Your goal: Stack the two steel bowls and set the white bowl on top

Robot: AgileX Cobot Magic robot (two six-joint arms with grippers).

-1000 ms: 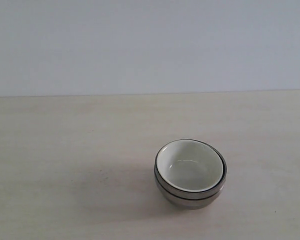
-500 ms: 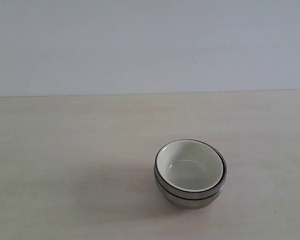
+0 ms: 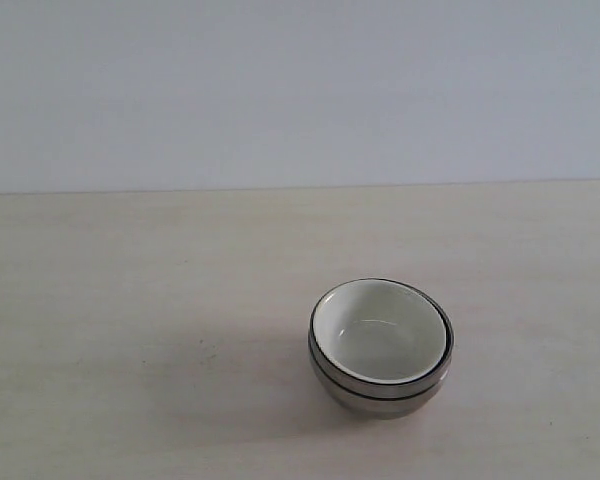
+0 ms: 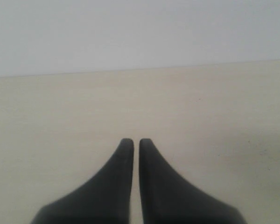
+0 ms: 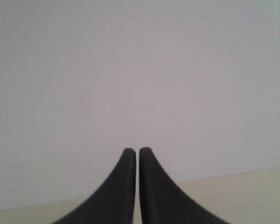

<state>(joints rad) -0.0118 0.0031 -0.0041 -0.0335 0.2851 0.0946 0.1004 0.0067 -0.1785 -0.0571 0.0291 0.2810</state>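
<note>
In the exterior view the white bowl (image 3: 380, 340) sits nested inside the two steel bowls (image 3: 380, 392), one stacked in the other, on the pale wooden table (image 3: 130, 300) right of centre. Only the steel rims and the lower outside show around the white bowl. Neither arm appears in the exterior view. My left gripper (image 4: 136, 141) is shut with nothing between its dark fingers, above bare table. My right gripper (image 5: 137, 150) is shut too, empty, raised and facing the wall.
A plain grey wall (image 3: 300, 90) stands behind the table's far edge. Nothing but the bowl stack lies on the table in the exterior view. The wrist views show only table surface and wall.
</note>
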